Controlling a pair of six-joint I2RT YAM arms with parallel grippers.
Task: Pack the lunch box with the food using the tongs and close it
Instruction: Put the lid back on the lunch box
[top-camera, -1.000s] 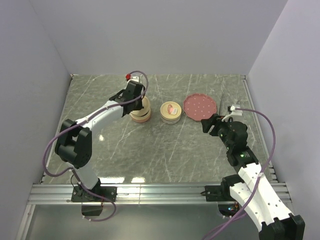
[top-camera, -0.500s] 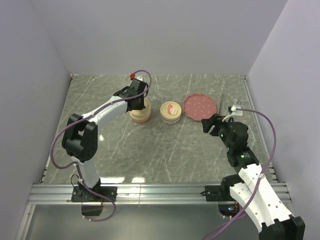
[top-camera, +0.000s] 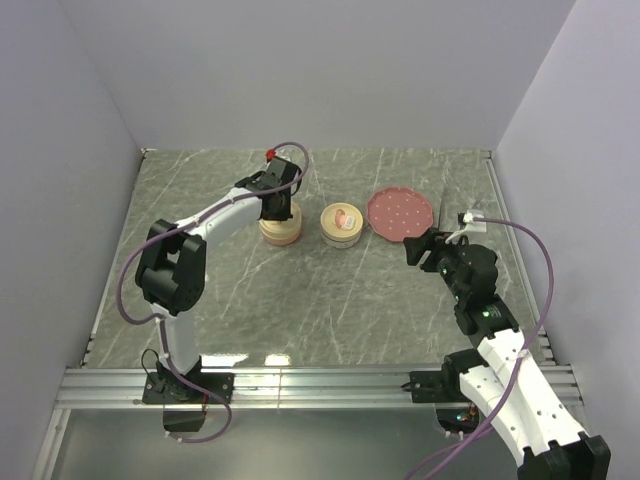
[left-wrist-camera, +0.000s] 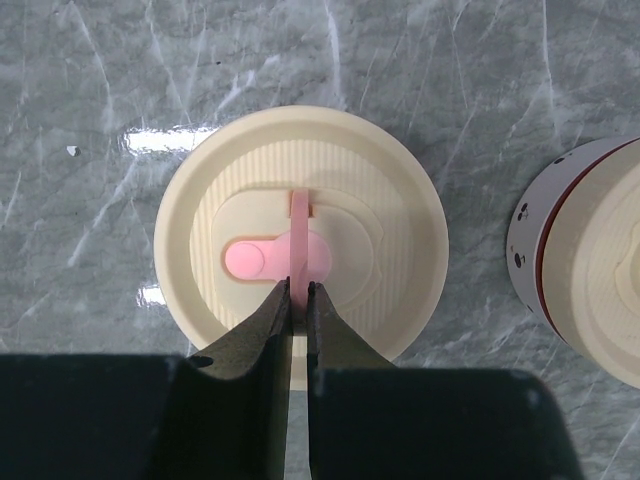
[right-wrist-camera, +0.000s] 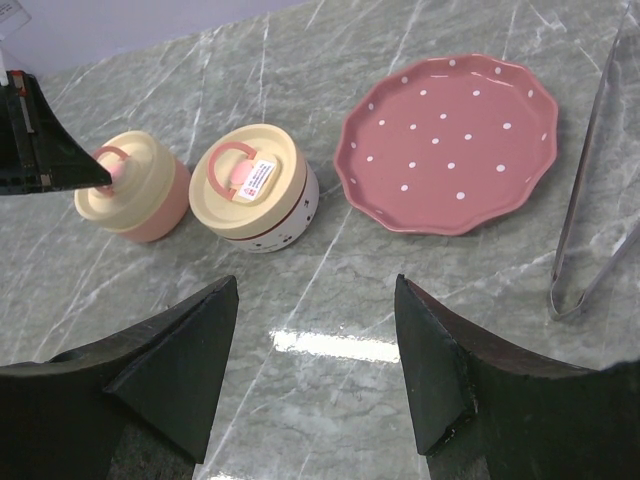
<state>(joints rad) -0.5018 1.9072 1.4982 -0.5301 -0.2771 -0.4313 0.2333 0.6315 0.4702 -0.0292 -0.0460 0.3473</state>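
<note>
- Nearest you, your right gripper (right-wrist-camera: 316, 285) hung over the tabletop (right-wrist-camera: 330, 250), jaws standing wide with nothing between them.
- Just to its right the tongs (right-wrist-camera: 597, 130) lay flat on the stone, joined end toward you and tips running out of the wrist view. They sat beside the pink plate (right-wrist-camera: 450, 140) but apart from it.
- Judged from here, those tongs would handle as light, stiff, slick metal with some spring, and lying flat they offered little to get under. You would do best to take them about midway along both arms, so a squeeze closes the tips, and to expect them to skate if nudged.
- The plate showed only its white dots; no food could be made out in any view.
- Farther out, the white tub (right-wrist-camera: 285, 225) stood lidded beside the pink tub (right-wrist-camera: 150, 220).
- Farthest, your left gripper (left-wrist-camera: 298, 290) was pinched shut on the pink loop (left-wrist-camera: 300, 215) of that tub's cream lid (left-wrist-camera: 380, 180), which appeared seated on the tub.
</note>
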